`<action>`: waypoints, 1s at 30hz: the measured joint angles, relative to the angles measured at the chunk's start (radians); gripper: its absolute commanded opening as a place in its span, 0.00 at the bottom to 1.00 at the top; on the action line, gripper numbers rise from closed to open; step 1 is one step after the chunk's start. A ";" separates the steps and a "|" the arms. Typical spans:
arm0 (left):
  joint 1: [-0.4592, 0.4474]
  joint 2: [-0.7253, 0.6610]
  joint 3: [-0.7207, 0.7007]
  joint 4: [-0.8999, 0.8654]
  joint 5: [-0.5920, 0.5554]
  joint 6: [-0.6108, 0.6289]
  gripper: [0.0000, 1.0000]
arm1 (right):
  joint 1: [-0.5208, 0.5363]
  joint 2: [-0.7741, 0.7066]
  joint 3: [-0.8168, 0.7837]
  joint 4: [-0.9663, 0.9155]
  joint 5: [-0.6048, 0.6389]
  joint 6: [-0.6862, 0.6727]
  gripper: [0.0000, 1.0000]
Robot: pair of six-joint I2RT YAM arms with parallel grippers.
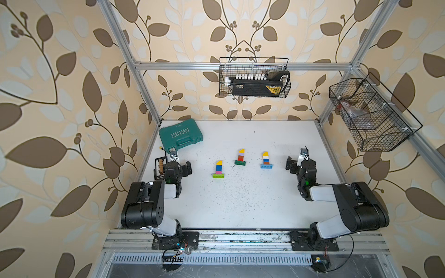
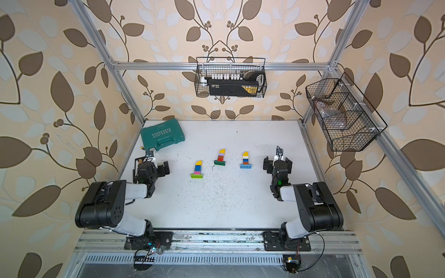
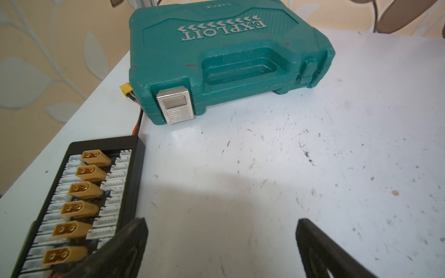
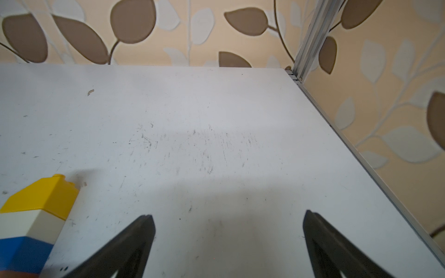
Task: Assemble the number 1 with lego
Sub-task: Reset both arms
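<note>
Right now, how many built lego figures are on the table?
3, in a row across the table: lime-base figure on the left, dark-green-base figure in the middle and farthest back, light-blue-base figure on the right. None seem hidden.

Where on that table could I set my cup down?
Widest bare patch: the table's front half, between the arms and before the lego stacks. Also free: behind them, right of the case. Crowded: left edge, case and board by left claw.
</note>
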 measured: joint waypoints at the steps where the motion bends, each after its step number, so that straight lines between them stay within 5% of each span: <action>1: 0.000 0.000 0.000 -0.002 0.001 0.000 0.99 | 0.000 0.000 0.000 0.000 0.000 0.000 0.99; 30: 0.000 0.000 0.002 -0.006 0.017 0.000 0.99 | 0.000 0.000 0.000 -0.001 0.000 0.000 1.00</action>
